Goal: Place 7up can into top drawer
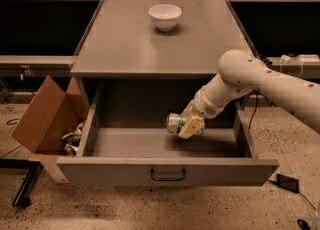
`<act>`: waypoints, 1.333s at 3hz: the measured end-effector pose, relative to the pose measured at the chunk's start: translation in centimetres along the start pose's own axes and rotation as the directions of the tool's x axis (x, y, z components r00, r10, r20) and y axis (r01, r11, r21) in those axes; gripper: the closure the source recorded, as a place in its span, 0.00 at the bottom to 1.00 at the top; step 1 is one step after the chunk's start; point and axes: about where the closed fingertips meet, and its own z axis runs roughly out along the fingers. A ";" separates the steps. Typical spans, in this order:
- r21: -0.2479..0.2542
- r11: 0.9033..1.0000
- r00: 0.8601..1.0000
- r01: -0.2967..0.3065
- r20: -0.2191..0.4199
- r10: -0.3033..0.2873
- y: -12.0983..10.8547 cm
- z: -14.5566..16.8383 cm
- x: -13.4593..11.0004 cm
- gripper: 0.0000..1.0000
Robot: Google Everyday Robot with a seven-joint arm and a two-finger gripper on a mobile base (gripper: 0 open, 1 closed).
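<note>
The grey top drawer [165,170] is pulled wide open below the grey counter, with a small dark handle at its front centre. My gripper [189,125] is inside the drawer, to the right of centre, just above the floor. It is opening around the 7up can [175,123], a pale can on its side with one silver end pointing left. My white arm [260,81] reaches down into the drawer from the right.
A white bowl [165,16] stands on the counter top [150,49] at the back. A brown cardboard box [47,119] with scraps inside sits on the floor left of the drawer. Cables and a small dark object [287,183] lie on the floor at the right.
</note>
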 end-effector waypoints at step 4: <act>-0.046 0.999 0.996 0.004 0.089 0.001 -2.1 3.6 -0.2 0.00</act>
